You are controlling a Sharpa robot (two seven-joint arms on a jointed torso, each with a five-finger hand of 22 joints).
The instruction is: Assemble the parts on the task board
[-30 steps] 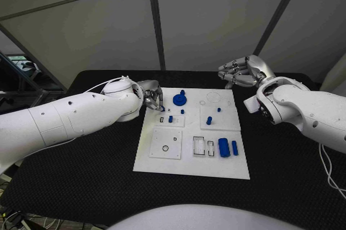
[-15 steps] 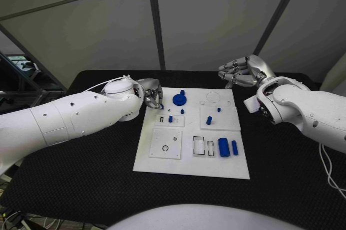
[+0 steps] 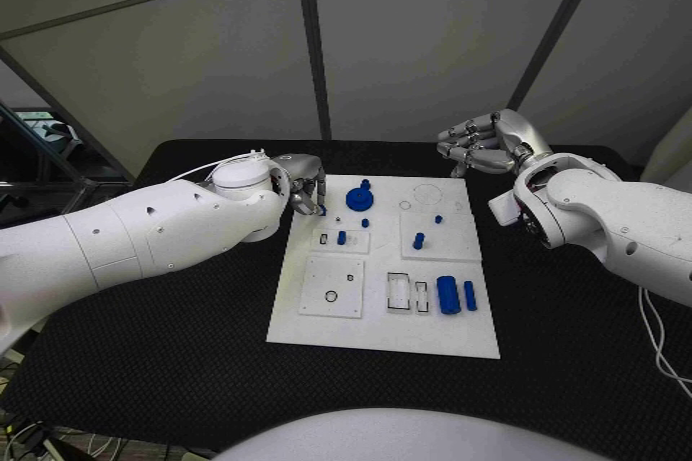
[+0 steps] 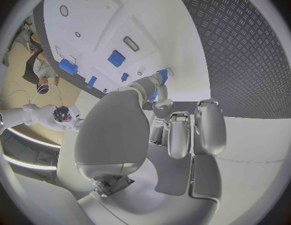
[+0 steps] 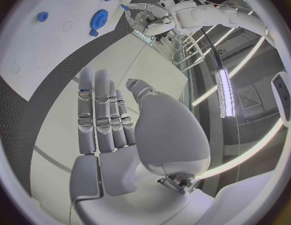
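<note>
- Blue part (image 4: 160,78), small, is pinched between the thumb and a finger of the left hand (image 3: 303,195); the other fingers are curled in beside it.
- That hand hovers at the far left edge of the board (image 3: 382,331), which lies mid-table (image 3: 173,361) with its long axis running away from the robot.
- Key relation: the inset nearest the pinch (image 3: 342,241) lies just inboard of the left hand and a little toward the robot. I cannot tell which hole the held part fits. My judgement is that the next move is a short reach inward and down.
- Left hand is much the nearer. The right hand (image 3: 483,144) sits off the far right corner, well apart from the parts, fingers extended side by side and holding nothing.
- Count on the board, head view:
  - 2 gears (image 3: 359,199) at the far end, one large and one small
  - 1 thick cylinder (image 3: 447,295)
  - 1 slim bar (image 3: 469,296) just beside the cylinder
  - 4 small pegs: (image 3: 340,238), (image 3: 365,223), (image 3: 418,241), (image 3: 437,220)
- Some pegs are too small to say whether they are seated or lying loose.
</note>
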